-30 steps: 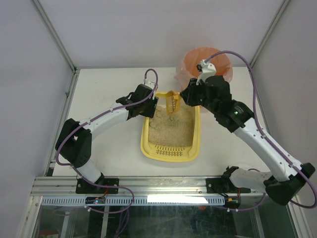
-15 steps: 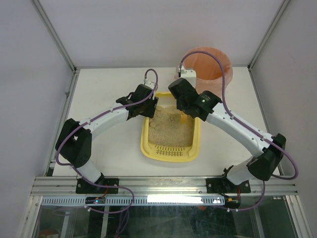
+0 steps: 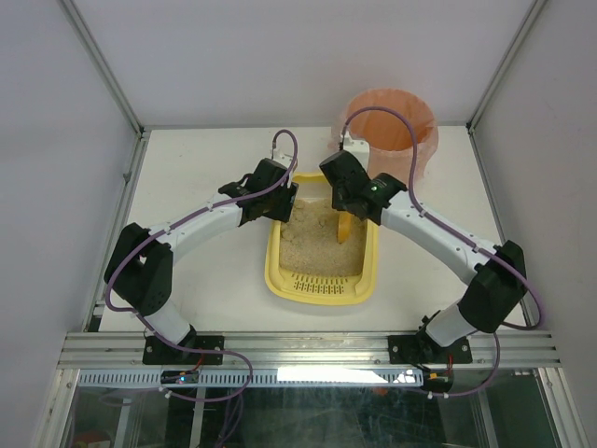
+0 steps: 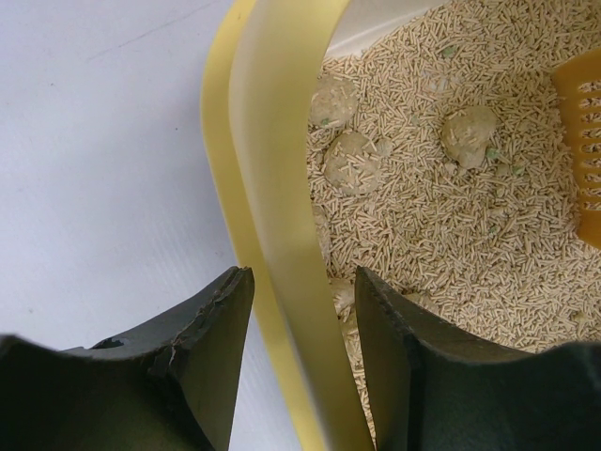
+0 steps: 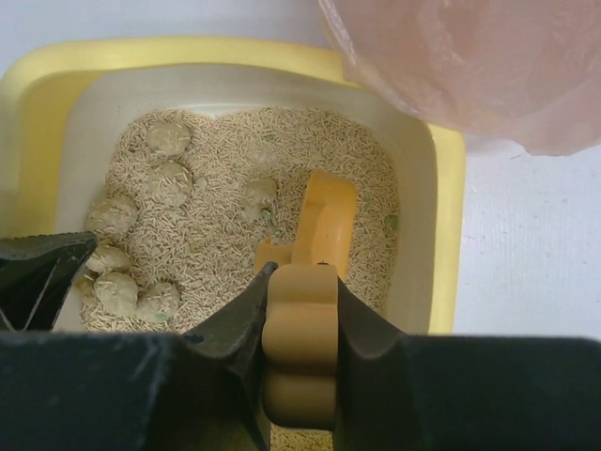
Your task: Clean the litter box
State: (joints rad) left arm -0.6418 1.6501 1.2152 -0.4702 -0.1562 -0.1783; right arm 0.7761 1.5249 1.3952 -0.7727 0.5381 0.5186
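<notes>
Top view, working up from the bottom edge.

- Litter box (image 3: 273,271) sits at frame centre on the table (image 3: 205,159), between the two arms. Its slotted grate (image 3: 322,278) is at the lower end and the beige litter (image 3: 312,245) fills the rest.
- Left gripper (image 4: 299,282) is pinching the box's left wall near the upper corner, one finger outside on the table side and one inside over the litter. Judged purpose: brace the tray so that scooping does not push it about.
- Right gripper (image 5: 299,277) is pressed together on the handle of the orange scoop (image 5: 324,211). The blade points away from the wrist and dips into the litter by the right wall. Judged step: digging for waste.
- Clumps (image 5: 117,291) are bunched along the left side in the right wrist view, with one more (image 5: 255,195) just beside the scoop.
- Bin (image 3: 422,149), lined with a pink bag, stands at upper right, just beyond the box's far corner. It is probably kept close so the carry to it is short.

Hard to make out:
- The right wrist covers the box's upper end in the top view.
- The scoop's front edge is sunk in the litter, so I cannot tell whether anything lies on it.
- The left wrist view cuts the scoop off at its right edge.
- The bin's contents are not visible.
</notes>
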